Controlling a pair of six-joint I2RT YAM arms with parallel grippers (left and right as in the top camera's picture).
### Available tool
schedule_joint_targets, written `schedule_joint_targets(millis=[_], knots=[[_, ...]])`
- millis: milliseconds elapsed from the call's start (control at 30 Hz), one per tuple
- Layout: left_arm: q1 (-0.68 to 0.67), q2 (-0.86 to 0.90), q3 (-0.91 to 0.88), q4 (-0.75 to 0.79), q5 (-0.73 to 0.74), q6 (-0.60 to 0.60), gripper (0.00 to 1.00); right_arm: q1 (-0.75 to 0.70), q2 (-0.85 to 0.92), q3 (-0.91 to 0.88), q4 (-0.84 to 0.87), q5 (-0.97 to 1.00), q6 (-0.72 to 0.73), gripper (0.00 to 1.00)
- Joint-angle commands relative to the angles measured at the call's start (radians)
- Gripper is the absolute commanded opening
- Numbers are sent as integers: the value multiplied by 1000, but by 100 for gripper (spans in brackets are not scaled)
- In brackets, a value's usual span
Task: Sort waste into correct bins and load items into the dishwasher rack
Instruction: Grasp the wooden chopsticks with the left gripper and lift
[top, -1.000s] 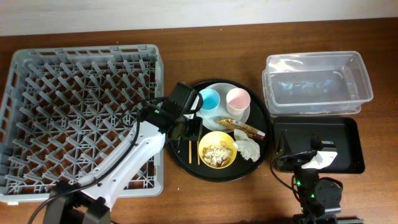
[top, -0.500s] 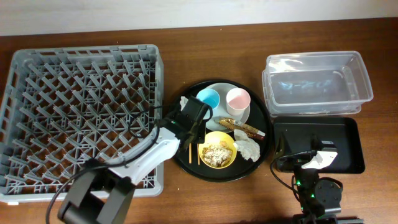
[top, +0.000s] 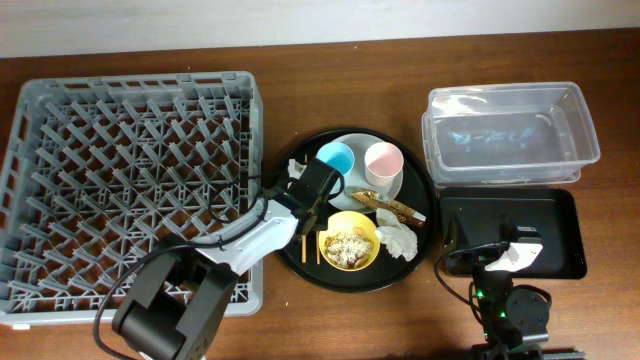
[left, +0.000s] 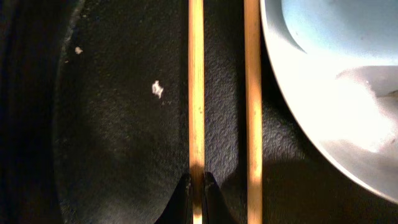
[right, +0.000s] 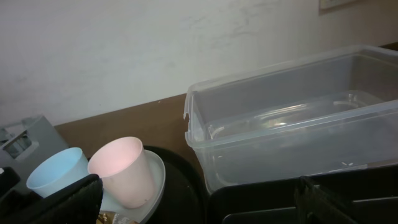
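Clear plastic tub (right: 292, 134): fills the right half, upright, see-through walls with a thick rim.
Pink cup (right: 121, 171): upright on a pale plate (right: 157, 183), lower left.
Light-blue cup (right: 55, 175): upright, just beside the pink cup.
Round black tray (right: 186, 180): carries the plate; its edge lies near the tub's corner.
Grey rack (right: 18, 138): only a corner shows, far left.
Worktop (right: 137, 121): brown wood, white wall behind.
Right end effector (right: 199, 193): dark fingers spread wide at both bottom corners, nothing between them.
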Motion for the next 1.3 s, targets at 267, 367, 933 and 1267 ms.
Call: schedule_joint_targets(millis=[267,367,933,1267], knots=[[234,-412,171,-468,-168,265,1,5,-6,-6,-5,5,1,99],[289,-232,171,-454,-127,269,1,5,-6,-6,-5,5,1,99],[249,-363,352,-597,305,260,25,5,-6,-6,-5,5,1,99],[10,-65,333,-483,234,132,38,5,-6,-6,-5,5,1,99]])
